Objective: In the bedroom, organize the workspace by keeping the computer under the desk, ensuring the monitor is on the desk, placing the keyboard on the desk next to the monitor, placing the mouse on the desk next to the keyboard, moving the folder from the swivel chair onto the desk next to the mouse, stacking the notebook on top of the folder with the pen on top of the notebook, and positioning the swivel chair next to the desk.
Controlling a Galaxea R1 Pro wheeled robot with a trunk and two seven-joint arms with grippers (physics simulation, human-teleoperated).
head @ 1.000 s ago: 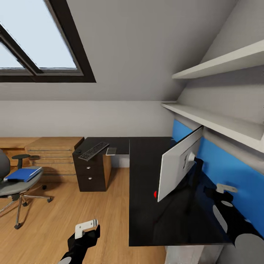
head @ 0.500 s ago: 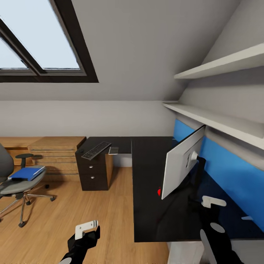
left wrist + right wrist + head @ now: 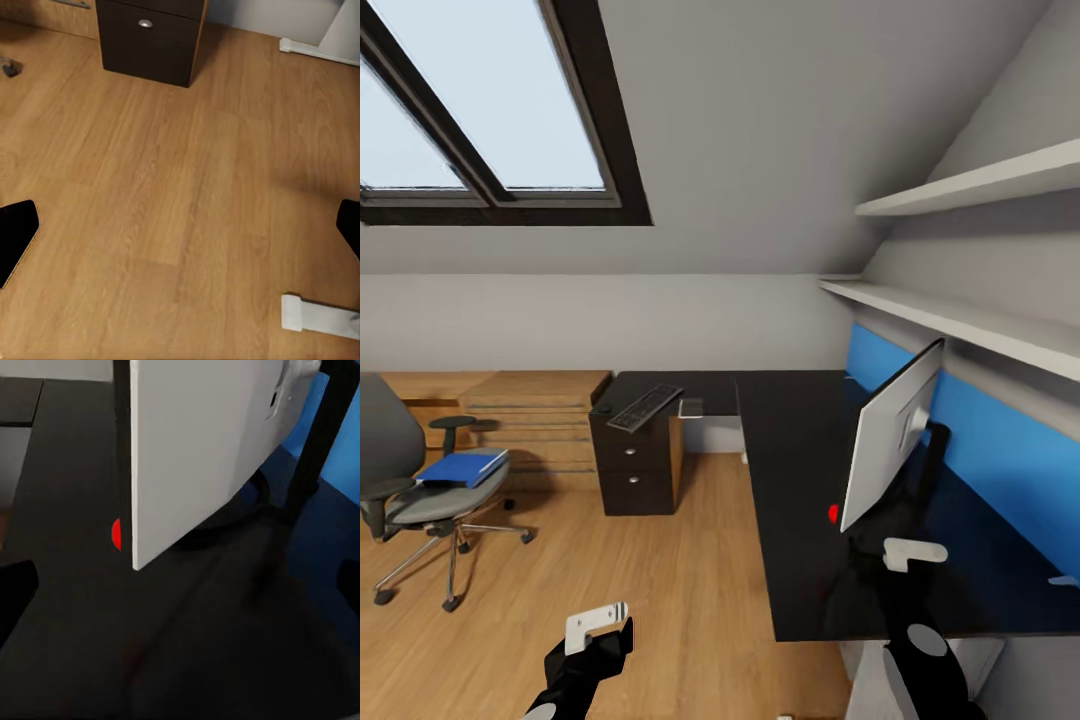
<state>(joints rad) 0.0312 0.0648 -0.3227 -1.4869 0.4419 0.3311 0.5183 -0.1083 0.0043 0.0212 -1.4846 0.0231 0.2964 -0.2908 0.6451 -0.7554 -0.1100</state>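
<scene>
Now close to the monitor [image 3: 890,435], the right gripper [image 3: 913,552] hovers just above the desk [image 3: 800,480], its fingers spread with nothing between them; a second ago it sat further off, toward the wall. The approach suggests the monitor step is not done: the screen stands on its curved foot along the desk's wall-side edge, red dot at its lower near corner, rear panel turned toward the robot. The whole room has slid rightward in the head view, so the camera has swung left and the furniture has not moved.

At the far corner of the desk, above the drawer unit [image 3: 637,465], the keyboard [image 3: 645,407] lies at an angle, well apart from the monitor, so it is not yet beside it. A small flat pale item rests just beside it, too small to identify.

Across the wooden floor [image 3: 180,195], the swivel chair [image 3: 420,480] shows more fully than before, well apart from the desk, the blue folder [image 3: 463,467] flat on its seat. The left gripper [image 3: 596,622] hangs low over the floor, jaws parted and empty, as before.

Next in line, by this layout, is likely the right gripper's reach to the monitor.
</scene>
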